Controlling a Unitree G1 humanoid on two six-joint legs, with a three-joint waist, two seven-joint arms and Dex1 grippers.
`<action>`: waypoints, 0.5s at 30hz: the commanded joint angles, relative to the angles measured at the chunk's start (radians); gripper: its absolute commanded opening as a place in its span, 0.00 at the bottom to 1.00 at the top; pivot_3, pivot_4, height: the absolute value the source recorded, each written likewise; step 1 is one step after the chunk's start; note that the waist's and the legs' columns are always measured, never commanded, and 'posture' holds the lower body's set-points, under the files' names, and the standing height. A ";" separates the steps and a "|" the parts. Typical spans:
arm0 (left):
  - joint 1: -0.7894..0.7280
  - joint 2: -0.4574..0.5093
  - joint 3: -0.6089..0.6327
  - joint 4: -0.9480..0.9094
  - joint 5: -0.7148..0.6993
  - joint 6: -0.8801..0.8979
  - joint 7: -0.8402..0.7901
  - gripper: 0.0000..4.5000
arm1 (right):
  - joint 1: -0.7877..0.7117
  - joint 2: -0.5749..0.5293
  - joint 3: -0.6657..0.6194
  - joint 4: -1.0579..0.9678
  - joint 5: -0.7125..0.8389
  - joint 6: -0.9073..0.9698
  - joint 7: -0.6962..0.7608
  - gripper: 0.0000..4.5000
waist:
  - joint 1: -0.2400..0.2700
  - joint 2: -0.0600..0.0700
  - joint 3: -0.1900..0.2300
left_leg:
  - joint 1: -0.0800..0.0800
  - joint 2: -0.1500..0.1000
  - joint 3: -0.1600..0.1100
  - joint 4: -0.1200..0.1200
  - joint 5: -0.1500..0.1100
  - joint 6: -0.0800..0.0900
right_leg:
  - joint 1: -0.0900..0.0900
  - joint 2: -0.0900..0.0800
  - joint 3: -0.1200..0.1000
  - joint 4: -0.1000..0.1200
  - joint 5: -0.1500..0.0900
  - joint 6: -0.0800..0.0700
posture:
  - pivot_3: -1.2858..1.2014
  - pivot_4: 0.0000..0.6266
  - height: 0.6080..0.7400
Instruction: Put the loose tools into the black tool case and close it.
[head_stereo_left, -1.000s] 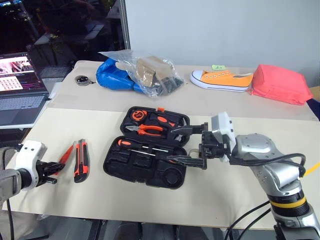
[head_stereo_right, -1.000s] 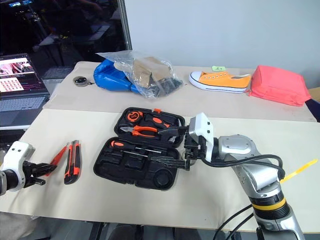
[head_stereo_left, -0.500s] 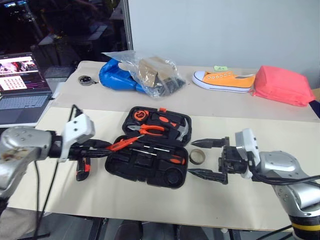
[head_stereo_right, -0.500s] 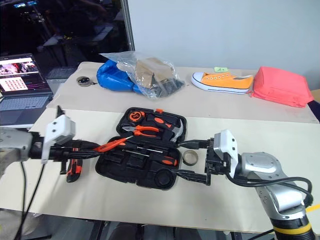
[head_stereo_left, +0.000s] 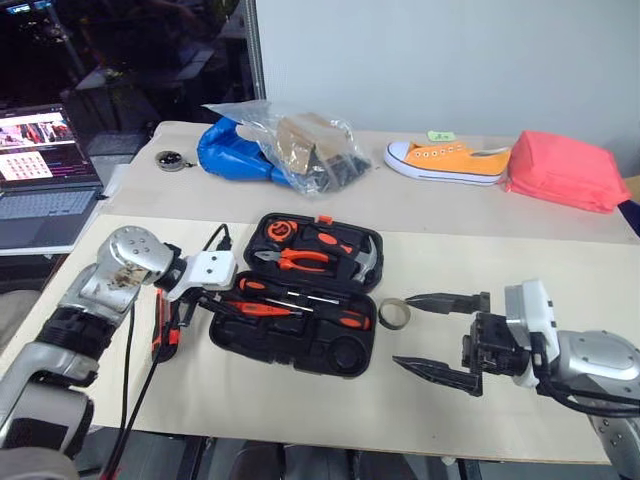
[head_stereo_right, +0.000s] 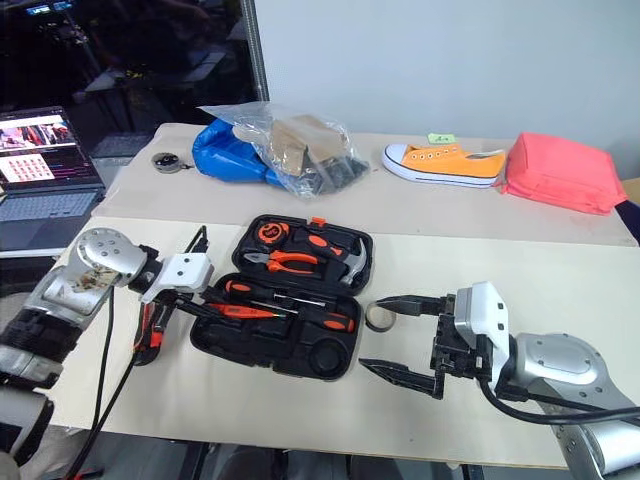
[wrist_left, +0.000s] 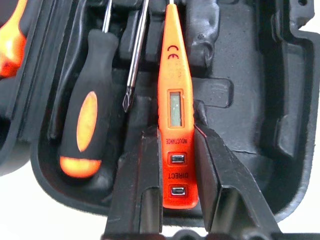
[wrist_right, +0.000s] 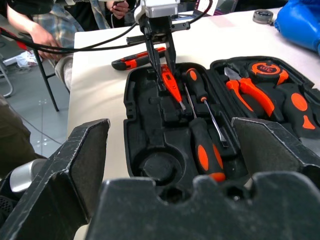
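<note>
The left gripper (wrist_left: 172, 165) is clamping the slim all-orange screwdriver (wrist_left: 175, 100) over, possibly touching, the open black tool case (head_stereo_left: 260, 340) at frame centre, while the right gripper (head_stereo_left: 440, 335) is hovering wide open lower right.

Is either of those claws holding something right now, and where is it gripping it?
The left gripper pinches the slim all-orange screwdriver at its butt end, over the open black moulded-plastic tool case. The right gripper is open, holding nothing.
</note>
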 joint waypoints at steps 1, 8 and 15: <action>-0.027 -0.020 -0.008 0.055 0.043 -0.056 -0.022 0.10 | 0.020 -0.013 -0.038 -0.046 0.035 0.007 -0.021 1.00 | -0.001 0.000 0.000 | 0.000 0.000 0.000 0.000 0.000 0.000 | 0.000 0.000 0.000 0.000 -0.002 0.003 | 0.52 0.24 1.00; -0.085 -0.055 -0.011 0.176 0.101 -0.135 -0.033 0.10 | 0.029 -0.016 -0.034 -0.054 0.038 0.004 -0.038 1.00 | -0.005 0.001 0.000 | 0.001 0.000 -0.001 0.002 0.000 0.000 | 0.001 0.000 0.000 0.001 -0.001 0.005 | 0.52 0.24 1.00; -0.099 -0.069 -0.008 0.213 0.111 -0.120 -0.069 0.10 | 0.026 -0.022 -0.036 -0.053 0.043 0.004 -0.039 1.00 | -0.008 0.002 -0.001 | 0.002 0.000 -0.001 0.002 0.001 0.001 | 0.002 0.000 0.000 0.002 -0.001 0.006 | 0.52 0.24 1.00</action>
